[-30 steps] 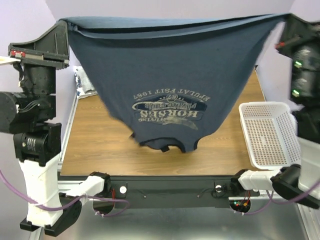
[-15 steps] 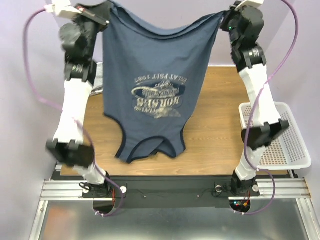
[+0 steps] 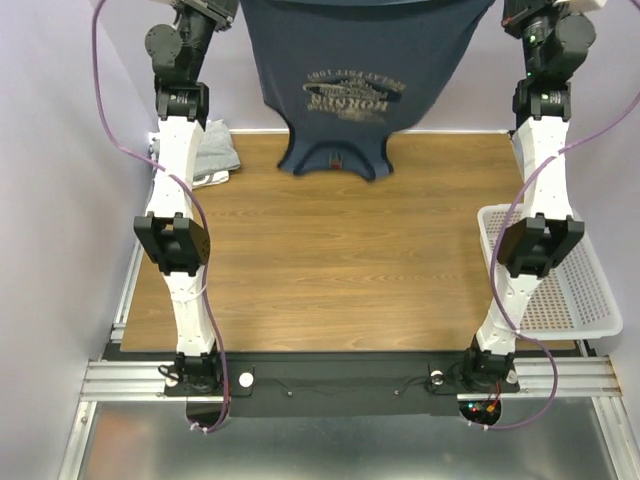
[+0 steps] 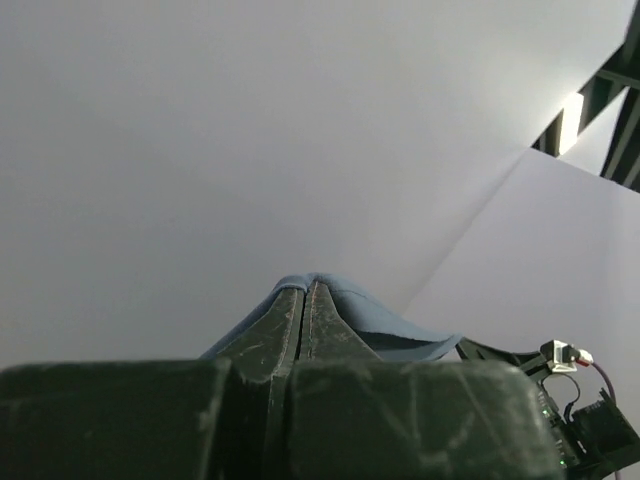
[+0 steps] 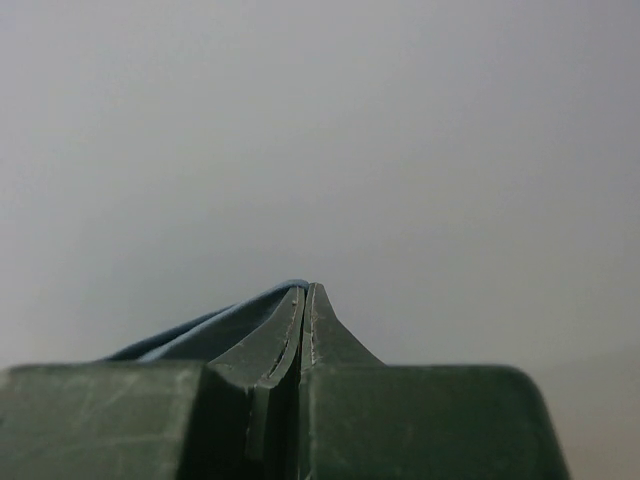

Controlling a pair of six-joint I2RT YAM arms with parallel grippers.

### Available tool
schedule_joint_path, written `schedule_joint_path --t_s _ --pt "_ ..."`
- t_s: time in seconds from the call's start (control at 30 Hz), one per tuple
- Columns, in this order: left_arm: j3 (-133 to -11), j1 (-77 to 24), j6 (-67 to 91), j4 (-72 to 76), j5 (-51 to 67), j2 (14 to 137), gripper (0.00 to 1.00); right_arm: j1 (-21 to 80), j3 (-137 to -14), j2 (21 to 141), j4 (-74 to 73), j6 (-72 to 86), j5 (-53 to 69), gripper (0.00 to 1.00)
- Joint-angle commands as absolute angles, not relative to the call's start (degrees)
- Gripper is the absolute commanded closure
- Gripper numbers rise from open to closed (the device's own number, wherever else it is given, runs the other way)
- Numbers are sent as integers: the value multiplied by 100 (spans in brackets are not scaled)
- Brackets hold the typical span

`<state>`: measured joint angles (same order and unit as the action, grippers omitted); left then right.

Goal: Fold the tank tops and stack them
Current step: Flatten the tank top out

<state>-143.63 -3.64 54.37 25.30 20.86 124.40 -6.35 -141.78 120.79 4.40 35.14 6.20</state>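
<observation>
Where the view ends, slate-blue tank top (image 3: 400,50) cropped, grey top (image 3: 218,155) part-hidden.

The slate-blue tank top (image 3: 365,50) hangs spread at 12 o'clock, print inverted; the light grey top (image 3: 215,155) lies folded at 10 o'clock.

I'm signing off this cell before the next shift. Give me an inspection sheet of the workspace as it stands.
Surface: wooden table, no spills or damage seen.
Job's things: blue top held up, hanging neck-down over the far edge; grey top folded at the far left corner.
Clutter: white basket at the right edge, nothing seen inside.
Grippers: left pincer and right pincer both shut on the blue top's edge.
Cables: purple cables loop at both sides, no snag seen.
Surroundings: plain pale walls; metal rails at the near edge.
</observation>
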Motion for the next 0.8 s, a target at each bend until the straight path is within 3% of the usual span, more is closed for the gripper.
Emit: schedule_joint_path --t_s 0.0,0.1,0.2,0.57,0.77 --pt "-14239 -176 5273 3981 2197 11470 100 -624 -13670 11084 2021 3604 738 99" --pt "-13862 -150 5448 4078 2443 11365 100 -720 -13028 10707 2100 3674 835 99" --pt "-12651 -141 5686 4472 2610 10979 100 -729 -11754 10214 2355 3761 940 99" --pt "-6701 -149 6389 5774 2338 8641 100 -729 -7026 8131 2408 4087 1510 99" --pt "-4318 -193 6355 5082 2022 7393 100 -729 -5126 7437 1752 4402 1926 99"
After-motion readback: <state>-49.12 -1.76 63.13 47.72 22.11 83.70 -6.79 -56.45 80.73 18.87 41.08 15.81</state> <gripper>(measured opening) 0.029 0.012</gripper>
